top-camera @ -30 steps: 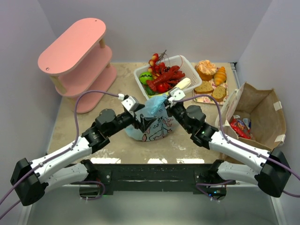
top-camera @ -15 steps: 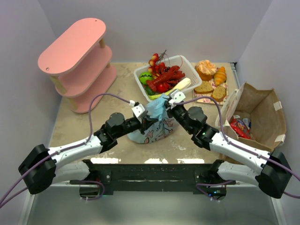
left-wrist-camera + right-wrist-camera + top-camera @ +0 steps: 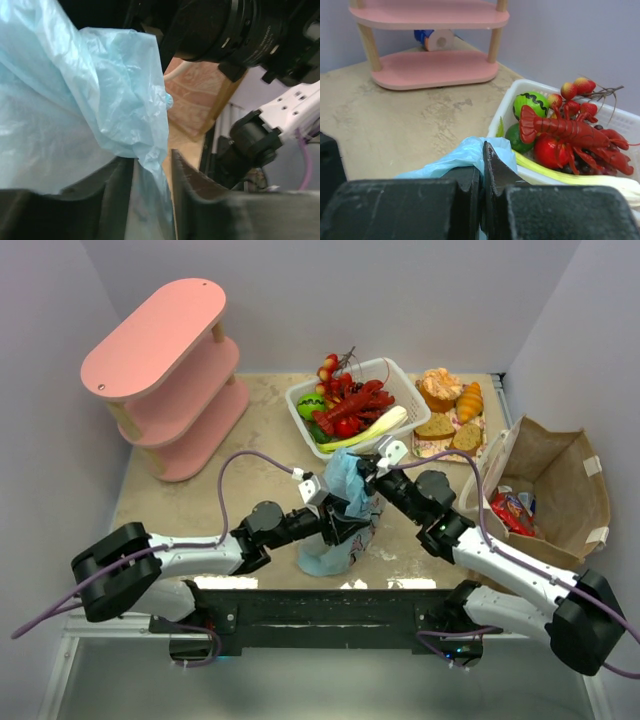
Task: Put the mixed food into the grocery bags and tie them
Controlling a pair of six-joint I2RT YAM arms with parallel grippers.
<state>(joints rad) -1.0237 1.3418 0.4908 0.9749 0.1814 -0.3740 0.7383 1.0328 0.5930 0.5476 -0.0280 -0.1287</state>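
left gripper [image 3: 149, 167]: the two fingers stand apart with a clear gap; a fold of the light-blue bag [image 3: 75, 90] hangs down through that gap and looks loose, not squeezed flat.
right gripper [image 3: 481, 150]: the fingers are pressed together, with a scrap of the bag's film nipped between the tips.
light-blue bag: it sits on the table [image 3: 200, 510] near the front edge, between the two arms. Its top is bunched and drawn up toward the right gripper, and the body leans. The cartoon print shows on its side. I cannot see what is inside.
brown paper bag [image 3: 560, 475]: it stands open at the right side of the table, close to the wall and well apart from the blue bag. The red packets [image 3: 512, 510] lie in the bottom.
red lobster [image 3: 570, 132]: it lies in the white basket [image 3: 395, 373] at the back of the table, on top of green and red toy fruit.
pale stalk [image 3: 375, 428]: it lies along the basket's near side.
baked goods [image 3: 450, 410]: bread slices, a croissant and a pastry lie just right of the basket, between it and the paper bag.
pink shelf [image 3: 165, 350]: a three-tier shelf stands at the back left corner. From the right wrist a small blue and white thing shows on the table behind the bottom tier, too small to name.
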